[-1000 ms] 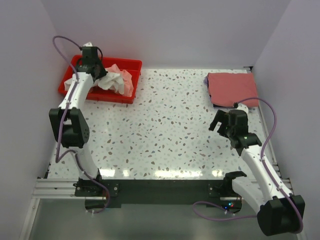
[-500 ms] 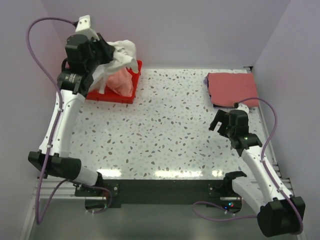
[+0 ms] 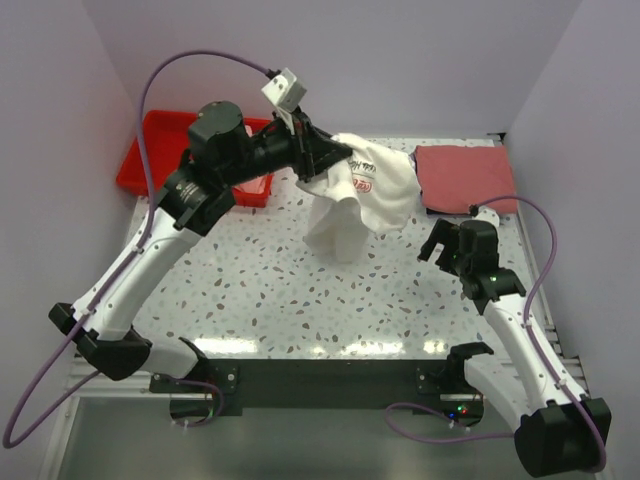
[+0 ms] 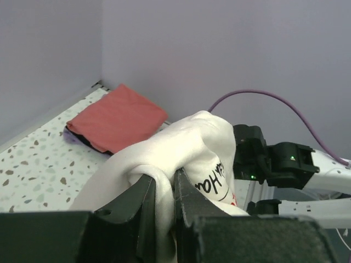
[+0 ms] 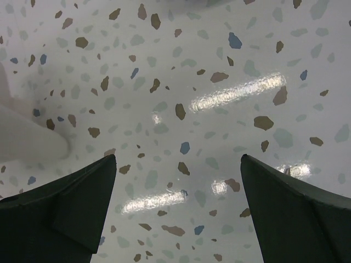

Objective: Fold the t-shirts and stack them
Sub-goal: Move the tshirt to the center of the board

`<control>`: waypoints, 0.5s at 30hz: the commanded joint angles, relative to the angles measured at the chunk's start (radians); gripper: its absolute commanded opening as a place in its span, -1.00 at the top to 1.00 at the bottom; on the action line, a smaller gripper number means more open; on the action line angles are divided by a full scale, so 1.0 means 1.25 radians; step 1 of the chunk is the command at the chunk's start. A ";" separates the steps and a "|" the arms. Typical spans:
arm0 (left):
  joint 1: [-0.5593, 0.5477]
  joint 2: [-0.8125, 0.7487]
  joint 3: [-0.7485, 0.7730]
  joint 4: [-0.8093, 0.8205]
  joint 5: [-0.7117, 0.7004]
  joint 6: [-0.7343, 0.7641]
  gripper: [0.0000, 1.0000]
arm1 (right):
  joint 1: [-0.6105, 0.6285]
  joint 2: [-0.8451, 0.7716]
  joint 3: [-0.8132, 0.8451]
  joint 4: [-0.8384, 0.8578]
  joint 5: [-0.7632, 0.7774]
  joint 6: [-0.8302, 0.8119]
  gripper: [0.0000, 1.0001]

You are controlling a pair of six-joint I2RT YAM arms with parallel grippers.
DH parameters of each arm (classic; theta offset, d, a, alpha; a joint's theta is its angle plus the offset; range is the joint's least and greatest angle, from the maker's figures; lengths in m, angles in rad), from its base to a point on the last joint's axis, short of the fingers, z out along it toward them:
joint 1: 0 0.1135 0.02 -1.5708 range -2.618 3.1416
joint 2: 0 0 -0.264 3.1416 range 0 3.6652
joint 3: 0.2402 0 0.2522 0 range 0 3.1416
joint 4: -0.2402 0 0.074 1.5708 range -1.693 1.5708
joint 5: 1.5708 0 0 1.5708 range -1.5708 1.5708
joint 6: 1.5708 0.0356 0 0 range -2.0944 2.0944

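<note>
Over speckled table (image 3: 300, 300), white t-shirt (image 3: 370, 195), now out of red tray (image 3: 135, 172), pinched in left gripper (image 3: 322, 160); right gripper (image 5: 178, 164) spread wide, empty; spreading flat next.

Red plastic tray (image 3: 150, 158) up in the far-left corner of the speckled table (image 3: 290, 295); streaks of lamp glare (image 3: 340, 347) along the near edge; plain lilac walls (image 3: 420, 60) closing in on three sides.
</note>
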 commanded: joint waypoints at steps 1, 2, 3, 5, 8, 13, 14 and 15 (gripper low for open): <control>-0.014 -0.039 -0.024 0.142 0.091 -0.005 1.00 | 0.000 -0.016 0.003 0.005 0.029 -0.001 -0.98; -0.022 -0.046 -0.046 0.164 0.088 -0.009 1.00 | 0.001 -0.017 0.003 0.005 0.033 -0.001 -0.98; -0.025 -0.051 -0.063 0.198 0.085 -0.018 1.00 | 0.001 -0.017 0.003 0.002 0.034 0.001 -0.98; -0.030 -0.045 -0.088 0.208 0.086 -0.032 1.00 | 0.001 -0.019 0.001 0.010 0.033 0.003 -0.98; -0.033 -0.043 -0.142 0.249 0.125 -0.059 1.00 | 0.001 -0.017 0.003 0.005 0.036 0.001 -0.97; -0.031 -0.075 -0.302 0.263 0.049 -0.060 0.94 | 0.001 -0.005 0.002 0.008 0.025 0.000 -0.98; -0.033 -0.083 -0.341 0.263 0.014 -0.059 0.85 | 0.000 -0.003 0.003 0.007 0.025 -0.001 -0.98; -0.033 -0.093 -0.414 0.252 -0.097 -0.055 0.81 | 0.001 -0.001 0.003 0.008 0.024 -0.004 -0.98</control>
